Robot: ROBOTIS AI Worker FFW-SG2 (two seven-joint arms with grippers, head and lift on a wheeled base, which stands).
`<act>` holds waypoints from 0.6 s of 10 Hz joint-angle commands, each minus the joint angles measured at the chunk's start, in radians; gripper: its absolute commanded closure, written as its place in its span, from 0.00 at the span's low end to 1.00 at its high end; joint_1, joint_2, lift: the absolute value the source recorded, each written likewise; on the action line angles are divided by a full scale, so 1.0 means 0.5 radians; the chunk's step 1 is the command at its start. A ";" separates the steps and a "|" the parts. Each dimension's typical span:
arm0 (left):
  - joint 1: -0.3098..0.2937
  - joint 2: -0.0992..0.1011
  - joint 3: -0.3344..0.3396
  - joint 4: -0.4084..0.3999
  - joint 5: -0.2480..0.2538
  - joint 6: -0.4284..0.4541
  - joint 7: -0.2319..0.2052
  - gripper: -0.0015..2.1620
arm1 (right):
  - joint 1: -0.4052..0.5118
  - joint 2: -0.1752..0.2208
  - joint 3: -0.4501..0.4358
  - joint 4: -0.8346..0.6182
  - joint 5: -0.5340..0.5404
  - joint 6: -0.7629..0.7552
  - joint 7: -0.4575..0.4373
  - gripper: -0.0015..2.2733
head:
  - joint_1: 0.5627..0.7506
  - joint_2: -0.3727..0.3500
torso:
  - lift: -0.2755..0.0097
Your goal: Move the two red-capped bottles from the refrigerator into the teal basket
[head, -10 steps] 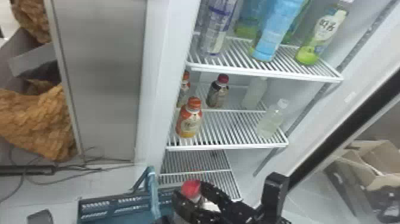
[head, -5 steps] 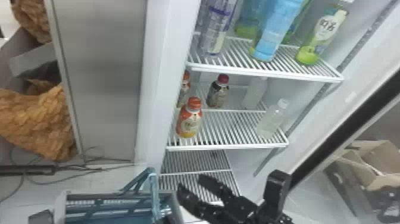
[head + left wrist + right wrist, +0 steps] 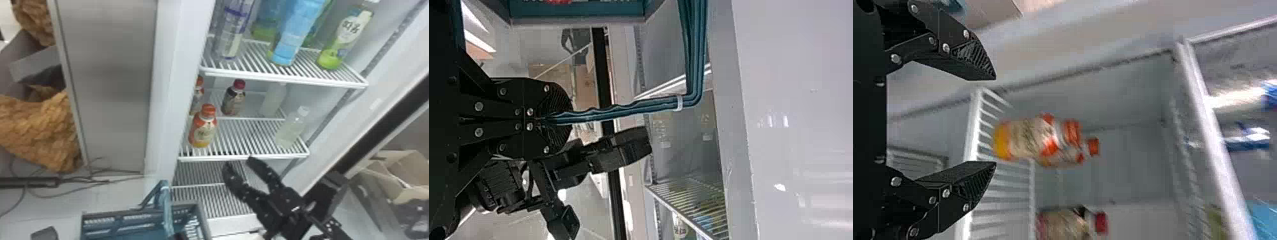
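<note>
Having let go of one bottle at the basket (image 3: 127, 212), the right gripper (image 3: 240, 163) has risen, fingers apart, leaving the red-capped bottle (image 3: 234, 101) shelved above to fetch; left gripper (image 3: 560, 119) clamps the handle (image 3: 639, 107).

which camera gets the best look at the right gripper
The right wrist view: it shows the open fingers of the right gripper close up, with a bottle beyond. The head view shows it whole-fingered but smaller, open beside the teal basket. The left wrist view shows it farther off, past the left gripper.
</note>
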State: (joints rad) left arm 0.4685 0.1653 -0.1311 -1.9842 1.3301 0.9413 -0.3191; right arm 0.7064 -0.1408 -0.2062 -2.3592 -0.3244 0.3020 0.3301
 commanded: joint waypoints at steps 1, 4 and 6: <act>0.010 -0.009 0.007 0.000 0.000 -0.008 0.000 0.53 | -0.024 0.024 -0.034 0.063 0.011 -0.192 -0.044 0.20 | 0.70 0.03 | 0.17; 0.010 -0.018 0.003 0.000 0.012 -0.008 0.000 0.53 | -0.166 0.039 -0.010 0.318 -0.009 -0.594 -0.151 0.20 | 0.70 0.03 | 0.17; 0.000 -0.015 -0.013 0.000 0.012 0.002 0.000 0.53 | -0.259 0.036 0.010 0.475 -0.005 -0.732 -0.185 0.20 | 0.70 0.03 | 0.17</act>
State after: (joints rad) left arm 0.4711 0.1573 -0.1353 -1.9843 1.3360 0.9419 -0.3191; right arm 0.5897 -0.1214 -0.2029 -2.1440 -0.3281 -0.0474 0.2389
